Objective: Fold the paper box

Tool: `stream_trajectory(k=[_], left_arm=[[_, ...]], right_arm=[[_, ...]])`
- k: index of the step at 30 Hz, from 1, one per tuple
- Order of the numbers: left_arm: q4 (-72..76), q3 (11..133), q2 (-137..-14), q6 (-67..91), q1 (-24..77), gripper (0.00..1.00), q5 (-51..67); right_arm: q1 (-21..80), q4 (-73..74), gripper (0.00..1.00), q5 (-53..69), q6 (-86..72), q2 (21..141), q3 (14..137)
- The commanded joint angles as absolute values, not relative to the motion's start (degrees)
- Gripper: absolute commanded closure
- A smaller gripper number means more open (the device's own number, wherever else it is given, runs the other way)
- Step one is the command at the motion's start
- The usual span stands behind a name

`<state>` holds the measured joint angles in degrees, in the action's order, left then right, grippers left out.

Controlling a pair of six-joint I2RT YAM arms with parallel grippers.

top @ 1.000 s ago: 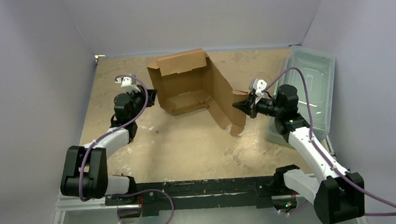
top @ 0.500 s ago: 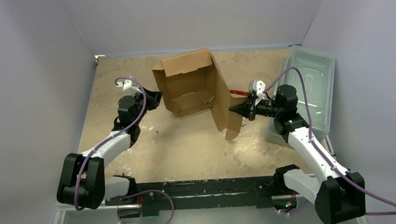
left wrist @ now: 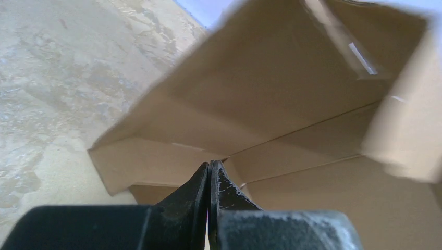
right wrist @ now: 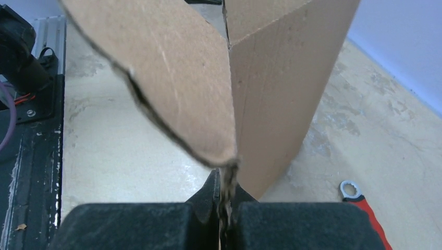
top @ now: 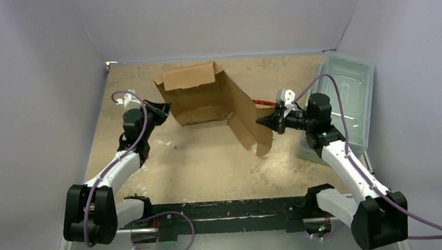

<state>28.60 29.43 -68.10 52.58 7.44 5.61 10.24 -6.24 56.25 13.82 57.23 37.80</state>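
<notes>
The brown paper box [top: 197, 97] stands half-formed at the back middle of the table, its walls up and a long lid panel [top: 244, 115] slanting toward the right. My right gripper [top: 260, 121] is shut on the lid flap's edge; the right wrist view shows frayed cardboard [right wrist: 172, 83] pinched between the jaws of the right gripper [right wrist: 225, 179]. My left gripper [top: 162, 109] is shut, its tips against the box's left wall. In the left wrist view the closed left gripper [left wrist: 210, 165] meets a crease of the box [left wrist: 271, 104], with no cardboard visible between the jaws.
A translucent grey-green plastic bin [top: 349, 91] lies along the right edge of the table. A red-handled wrench [top: 261, 103] lies on the table behind the lid panel, also visible as the wrench [right wrist: 359, 195] in the right wrist view. Grey walls enclose the table on three sides.
The box first shifted right, then slid back left and turned a little. My left gripper followed it leftward, staying at its left wall. The right gripper kept its hold and barely moved.
</notes>
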Motion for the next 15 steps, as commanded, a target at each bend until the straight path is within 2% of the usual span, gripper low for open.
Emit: stream_trajectory(k=[1, 8, 11, 12, 14, 15], left_arm=[[30.5, 30.8, -66.2, 57.8, 6.9, 1.00, 8.4], [30.2, 29.8, -66.4, 56.7, 6.9, 1.00, 9.0], [32.0, 29.5, -66.9, 52.6, 6.9, 1.00, 12.9], [32.0, 29.6, -67.1, 50.3, 6.9, 0.98, 14.8], [30.6, 29.5, -67.6, 46.3, 7.4, 0.87, 17.4], [30.6, 28.8, -67.7, 44.8, 7.9, 0.86, 18.0]], right_arm=[[10.6, -6.2, 1.00, 54.3, 14.6, 58.2, 40.4], [10.7, -6.5, 1.00, 53.6, 14.3, 59.0, 40.3], [10.7, -6.3, 1.00, 53.1, 14.5, 59.0, 40.3], [10.6, -6.3, 1.00, 53.1, 14.6, 59.0, 40.2], [10.7, -6.2, 1.00, 53.1, 14.7, 59.2, 40.3], [10.7, -6.2, 1.00, 53.1, 14.7, 59.2, 40.3]])
